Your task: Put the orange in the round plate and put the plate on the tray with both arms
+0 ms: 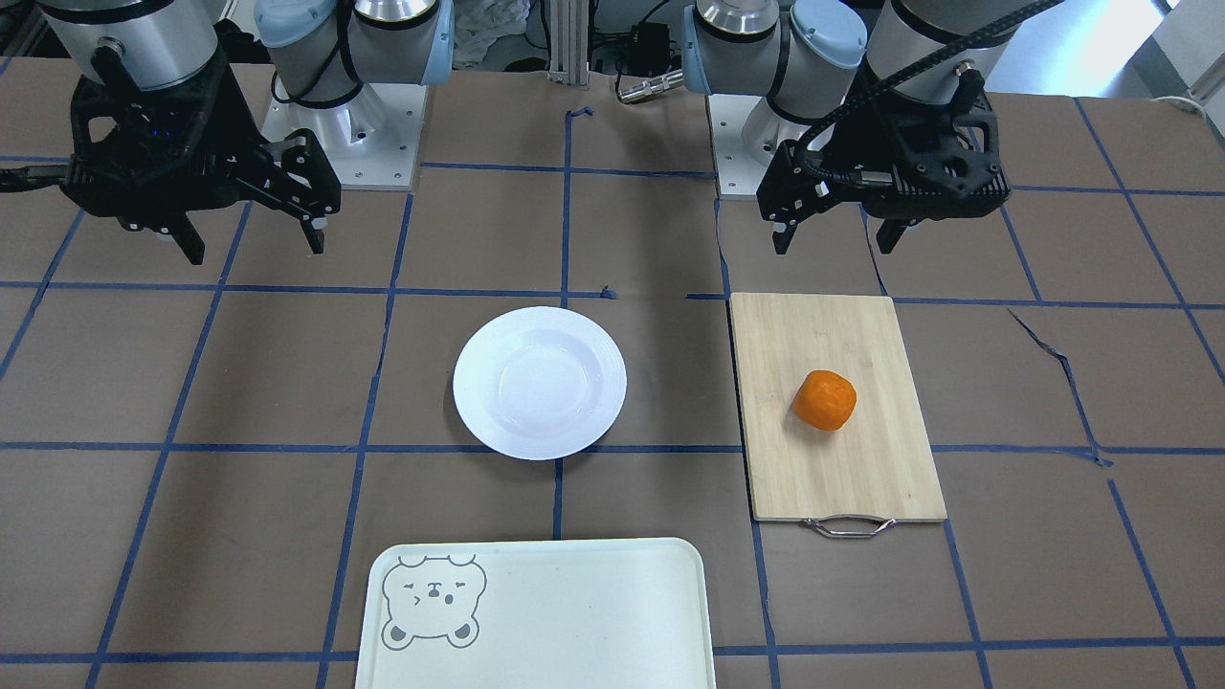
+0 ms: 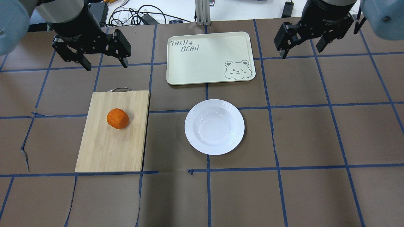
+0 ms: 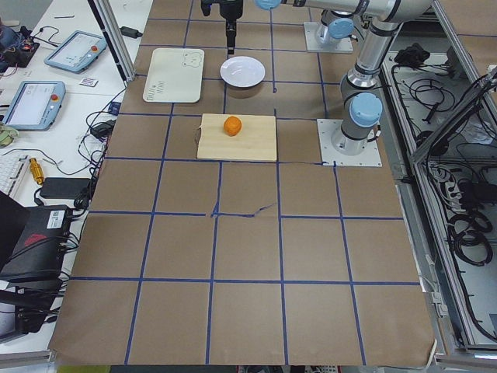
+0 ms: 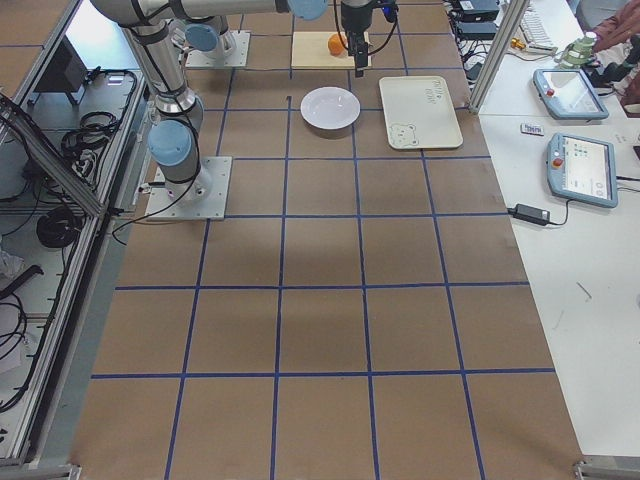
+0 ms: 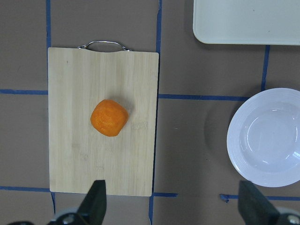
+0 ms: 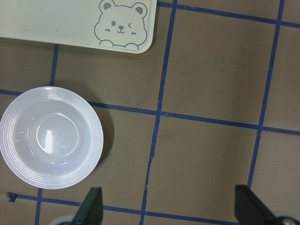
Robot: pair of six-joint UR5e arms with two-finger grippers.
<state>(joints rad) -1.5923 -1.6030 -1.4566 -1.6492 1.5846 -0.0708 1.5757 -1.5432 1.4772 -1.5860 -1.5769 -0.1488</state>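
Note:
The orange [image 2: 117, 118] lies on a bamboo cutting board [image 2: 107, 148] on the robot's left side. The empty round plate [image 2: 214, 126] sits at mid-table, apart from the cream tray [image 2: 205, 56] with the bear face, which lies beyond it. My left gripper [image 2: 105, 65] hangs open above the board, holding nothing. In the left wrist view the orange [image 5: 109, 117] and part of the plate [image 5: 267, 136] lie below. My right gripper [image 2: 301, 52] is open and empty, high to the right of the tray. Its wrist view shows the plate [image 6: 50, 137] and the tray corner [image 6: 56, 18].
The board has a metal handle [image 2: 120, 89] at its far end. Brown paper with blue tape lines covers the table, torn near its left edge [image 2: 26, 148]. Cables and tablets [image 3: 31, 105] lie on a side bench beyond the tray.

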